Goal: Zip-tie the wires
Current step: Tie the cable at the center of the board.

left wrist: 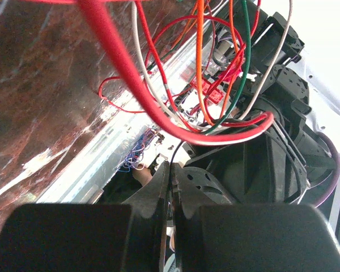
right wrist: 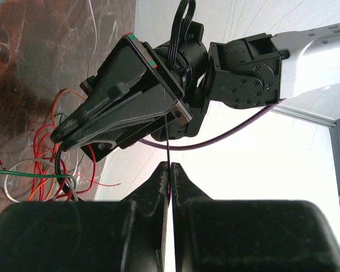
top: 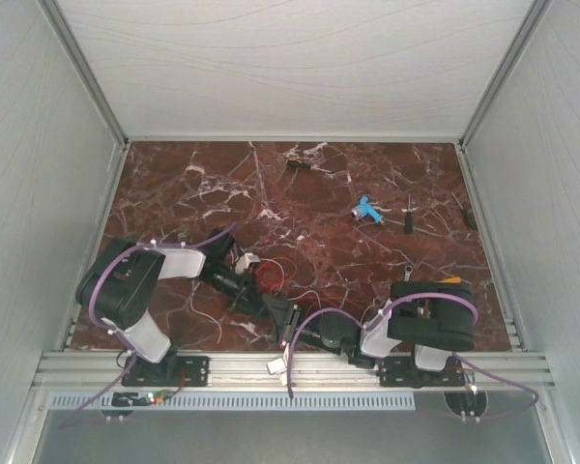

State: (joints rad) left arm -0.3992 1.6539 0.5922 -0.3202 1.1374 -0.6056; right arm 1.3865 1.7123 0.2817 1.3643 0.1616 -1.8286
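Note:
The wires [top: 271, 275] are a loose tangle of thin red, orange, green and white strands on the marble between the two arms. They loop close across the left wrist view [left wrist: 130, 73] and bunch at the lower left of the right wrist view [right wrist: 45, 175]. My left gripper [left wrist: 171, 167] is shut, and the thin black zip tie [left wrist: 179, 149] rises from its tips. My right gripper [right wrist: 170, 165] is also shut on the zip tie [right wrist: 166, 136], which runs straight up from its tips. The two grippers meet tip to tip near the table's front edge, left [top: 282, 314] and right [top: 304, 333].
A blue object [top: 367, 210] and two screwdrivers [top: 407, 220] [top: 464, 213] lie at the back right of the marble table [top: 174, 193]. A small dark item [top: 298, 164] sits at the back centre. The aluminium rail [top: 271, 367] runs along the front edge.

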